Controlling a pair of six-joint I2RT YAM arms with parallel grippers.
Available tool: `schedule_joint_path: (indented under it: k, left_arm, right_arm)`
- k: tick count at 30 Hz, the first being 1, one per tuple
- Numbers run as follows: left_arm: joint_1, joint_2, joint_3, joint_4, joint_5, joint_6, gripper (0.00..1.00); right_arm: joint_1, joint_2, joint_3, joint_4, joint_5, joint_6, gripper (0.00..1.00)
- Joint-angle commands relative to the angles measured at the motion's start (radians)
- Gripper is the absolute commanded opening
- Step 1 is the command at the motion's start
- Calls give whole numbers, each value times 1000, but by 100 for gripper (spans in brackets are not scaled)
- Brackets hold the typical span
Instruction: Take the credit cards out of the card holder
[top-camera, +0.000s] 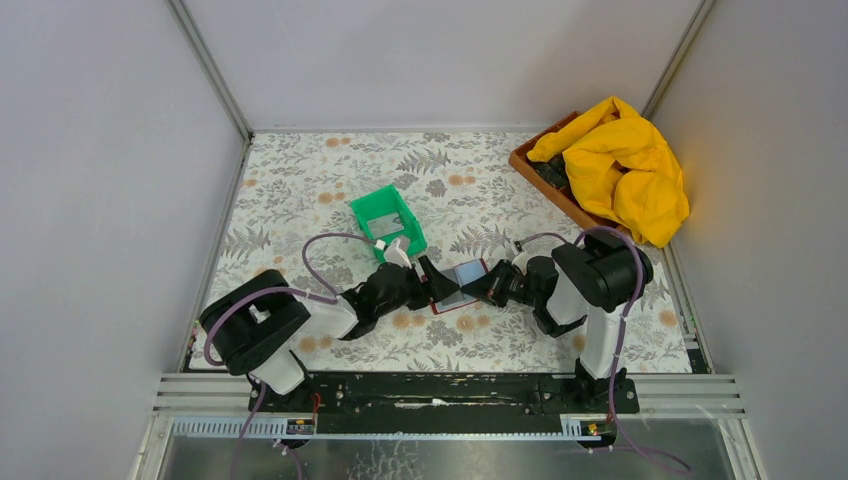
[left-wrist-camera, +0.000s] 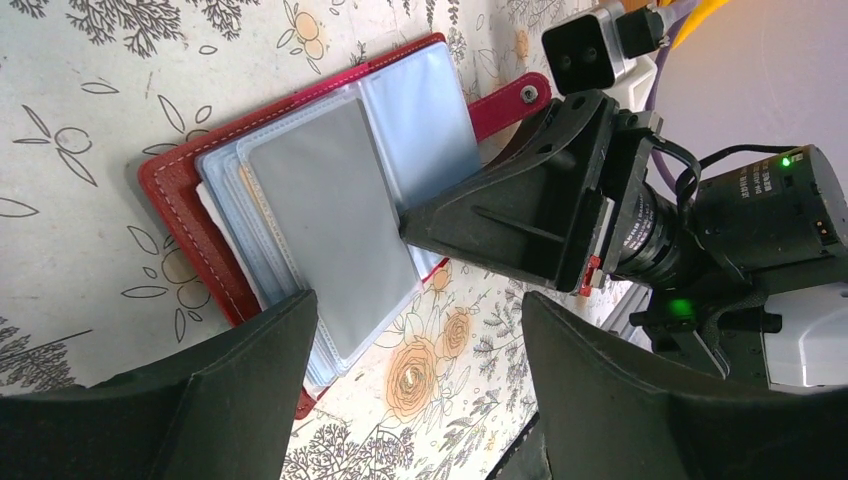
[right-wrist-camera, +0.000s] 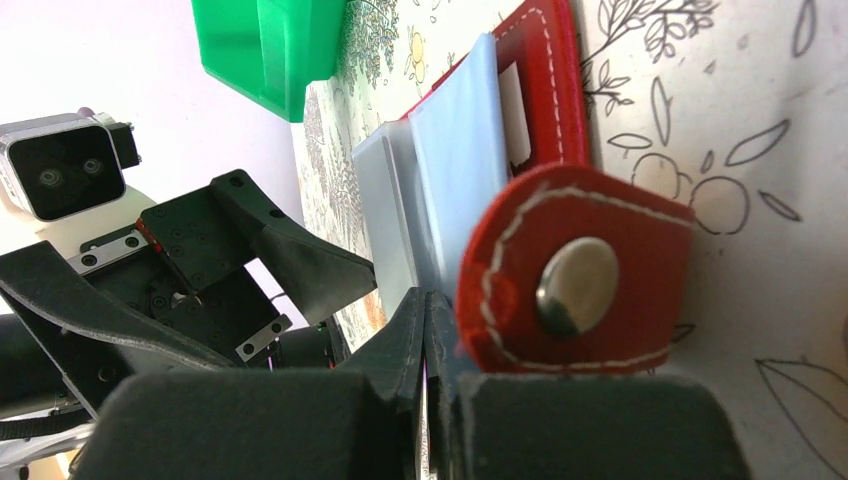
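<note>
The dark red card holder (top-camera: 458, 285) lies open on the flowered table between both arms. Its pale blue-grey sleeves (left-wrist-camera: 420, 110) are fanned out, and a grey-silver credit card (left-wrist-camera: 330, 220) sits in the top sleeve. My right gripper (left-wrist-camera: 408, 225) is shut, its tip touching the edge of that sleeve beside the red snap tab (right-wrist-camera: 577, 285). A thin pale sliver shows between its jaws; I cannot tell what it is. My left gripper (left-wrist-camera: 418, 300) hangs open over the holder's left part, with part of the holder and its sleeves between its fingers (right-wrist-camera: 310, 262).
A green plastic bin (top-camera: 388, 218) stands just behind the left gripper. A brown tray (top-camera: 535, 165) with a yellow cloth (top-camera: 625, 165) heaped on it fills the back right corner. Grey walls close in the table on three sides.
</note>
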Motion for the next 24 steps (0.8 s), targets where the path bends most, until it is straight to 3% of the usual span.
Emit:
schedule_joint_path:
  k: [1, 24]
  left_arm:
    - [-13, 22, -8, 84, -21, -19, 82]
    - [-46, 8, 95, 62, 18, -18, 82]
  right_arm:
    - [13, -22, -7, 2, -59, -18, 0]
    - [13, 25, -14, 46, -81, -13, 0]
